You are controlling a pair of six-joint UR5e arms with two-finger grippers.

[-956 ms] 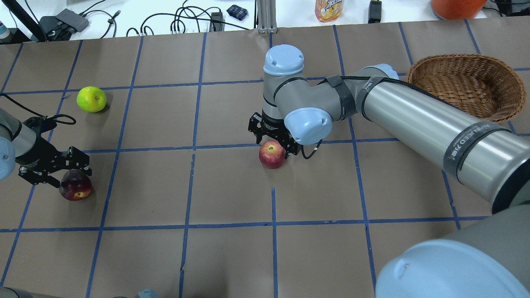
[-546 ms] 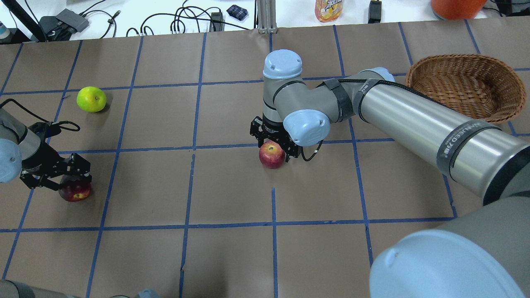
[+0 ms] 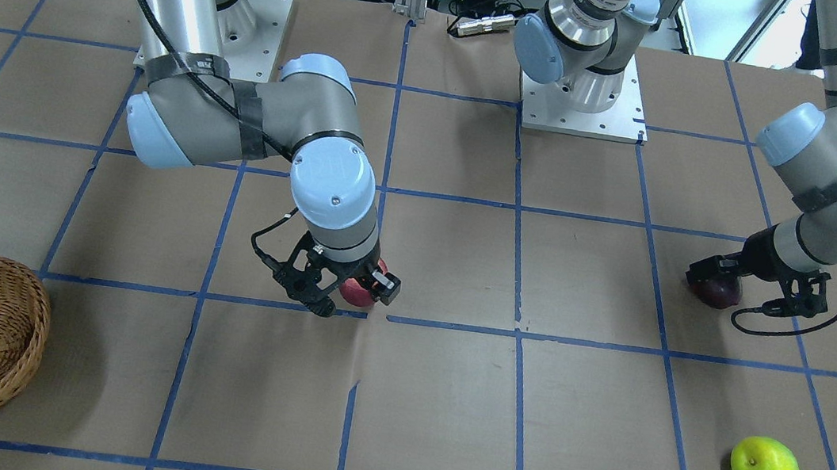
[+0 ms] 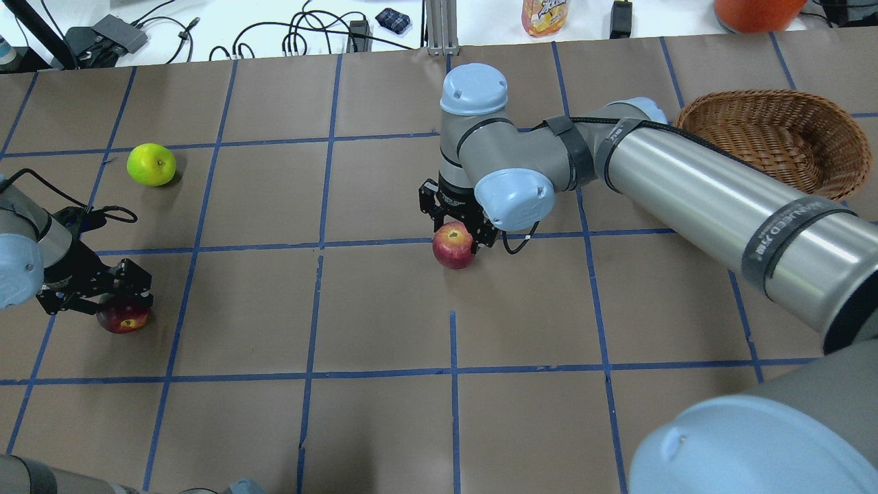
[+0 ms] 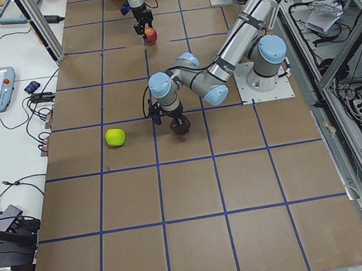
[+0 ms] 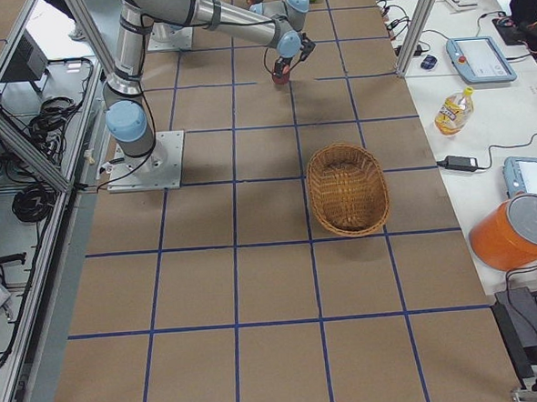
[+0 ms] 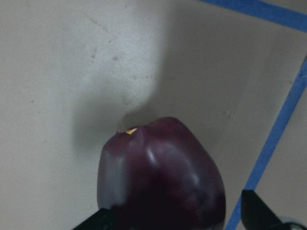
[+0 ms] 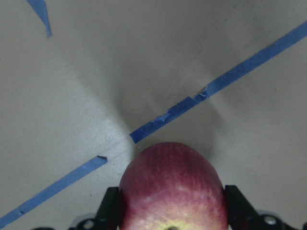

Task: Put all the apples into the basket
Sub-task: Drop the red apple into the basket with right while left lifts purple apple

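Note:
The red apple (image 4: 453, 245) sits between the fingers of my right gripper (image 4: 457, 232), which is shut on it near the table's middle. The right wrist view shows both fingers pressed against its sides (image 8: 172, 187), with its shadow on the paper below. The dark maroon apple (image 4: 123, 320) lies at the left edge. My left gripper (image 4: 103, 300) is open and low around it. The left wrist view shows a gap between the apple (image 7: 160, 177) and one finger. The yellow-green apple (image 4: 151, 165) lies alone farther back on the left. The wicker basket (image 4: 688, 123) stands at the far right, with nothing in it.
The right arm's long silver link (image 4: 713, 199) stretches between the basket and the red apple. Cables, a drink bottle (image 4: 544, 15) and an orange container (image 4: 754, 12) lie on the white bench beyond the table's far edge.
My right gripper has closed on the red apple and shifted it slightly away from the near edge. My left gripper has lowered over the maroon apple, which has stayed put.

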